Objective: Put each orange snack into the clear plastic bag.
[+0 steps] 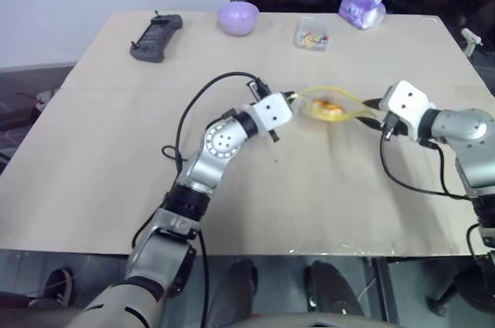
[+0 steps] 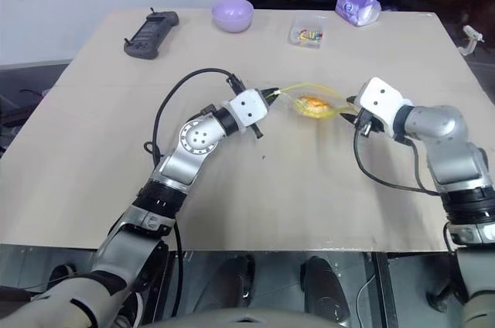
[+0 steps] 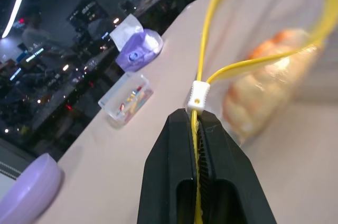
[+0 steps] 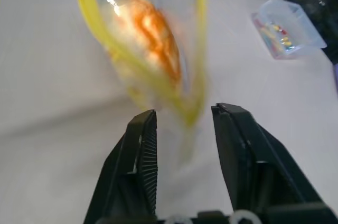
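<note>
Left gripper [image 3: 199, 123]: you are clenching the yellow strip of the clear plastic bag [image 1: 340, 100].
Right gripper [image 4: 182, 121]: your fingers are standing apart, released, at the bag's right end.
Orange snack [image 1: 328, 108]: sitting inside the bag, mid-table between your grippers.

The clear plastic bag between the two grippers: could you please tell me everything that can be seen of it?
The clear plastic bag is thin, see-through film with a yellow zip strip and a small white slider. Its mouth gapes in a yellow loop, and the orange snack sits inside it. The bag hangs above the table between the arms. The left gripper is shut on the strip just beside the slider. The right gripper is open at the opposite end, the strip's bend between its fingers.
</note>
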